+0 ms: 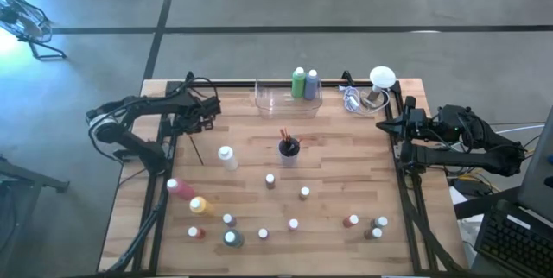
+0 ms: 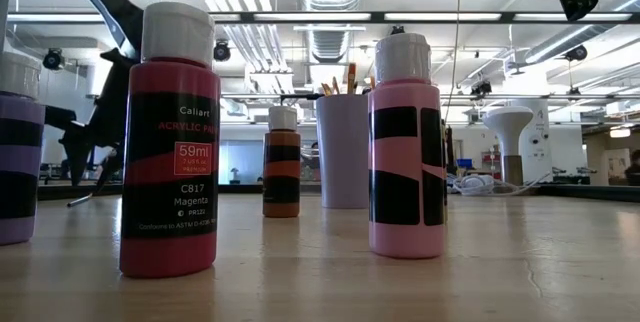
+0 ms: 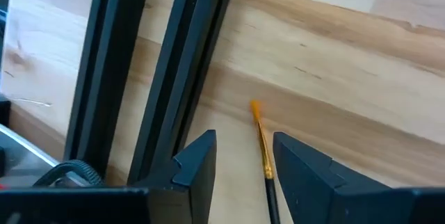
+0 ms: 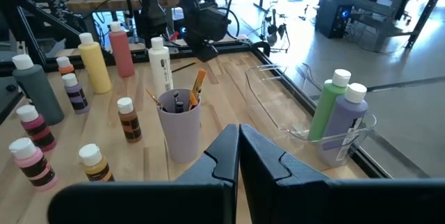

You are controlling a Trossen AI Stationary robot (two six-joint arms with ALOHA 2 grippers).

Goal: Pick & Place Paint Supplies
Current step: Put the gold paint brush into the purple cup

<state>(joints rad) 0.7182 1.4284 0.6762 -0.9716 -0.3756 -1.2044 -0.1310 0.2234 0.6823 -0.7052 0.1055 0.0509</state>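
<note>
Hidden and cut-off parts
Paintbrush (image 3: 264, 158) handle cut off at left wrist picture's bottom edge, between the left tool's (image 3: 243, 156) fingers. Purple bottle (image 2: 18, 152) cropped by low view's left edge. Brushes in the cup (image 2: 343, 150) mostly concealed behind its wall. Small bottle (image 1: 270, 180) labels overhead too small to read.

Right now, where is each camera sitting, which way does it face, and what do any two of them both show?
High: above the table, looking down at a slant; both arms show, left gripper and right gripper at the sides.
Low: at tabletop height, looking level across at a magenta bottle; the arms are barely seen.
Left wrist: looks down past its fingers at a brush.
Right wrist: looks across the table past its shut fingers.
Shared: the cup of brushes appears in high, low and right wrist.
</note>
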